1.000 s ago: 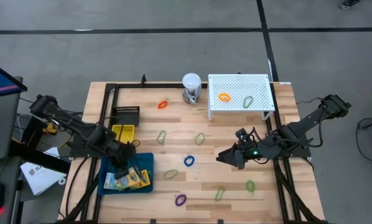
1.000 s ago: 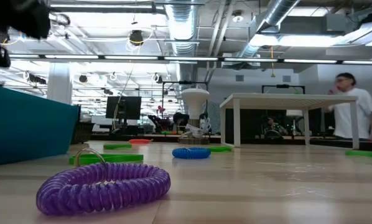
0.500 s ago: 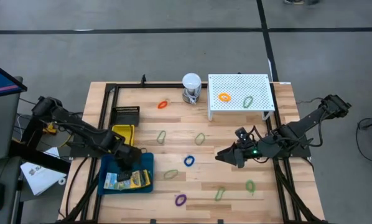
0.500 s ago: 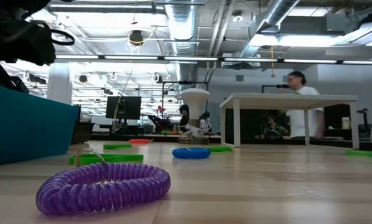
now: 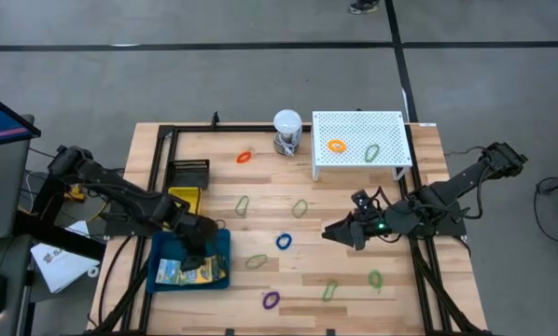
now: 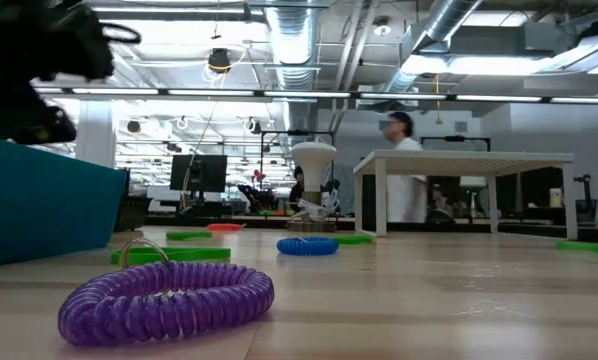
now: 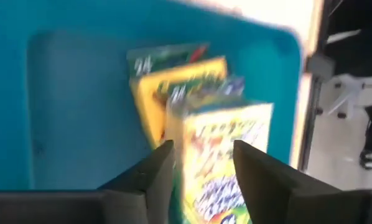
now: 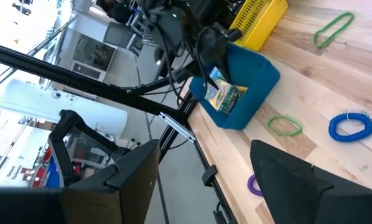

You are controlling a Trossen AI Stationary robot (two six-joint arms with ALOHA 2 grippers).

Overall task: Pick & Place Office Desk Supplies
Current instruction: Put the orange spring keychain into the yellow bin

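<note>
Green-yellow printed packets lie flat in the blue tray at the near left. My left gripper hangs open just above them. In the left wrist view its fingers stand either side of the top packet, which lies beyond them; whether they touch it, I cannot tell. My right gripper waits open above the table's right middle, holding nothing. Thin loops lie flat on the wood: blue, purple, several green, orange.
A yellow bin and a black mesh basket stand beyond the tray. At the back are a white ball-topped object and a white perforated stand with an orange loop and a green loop on it. A person is in the room behind.
My left gripper has shifted a little toward the table's right edge, staying over the blue tray. In the room behind, a person has walked across behind the white stand.
</note>
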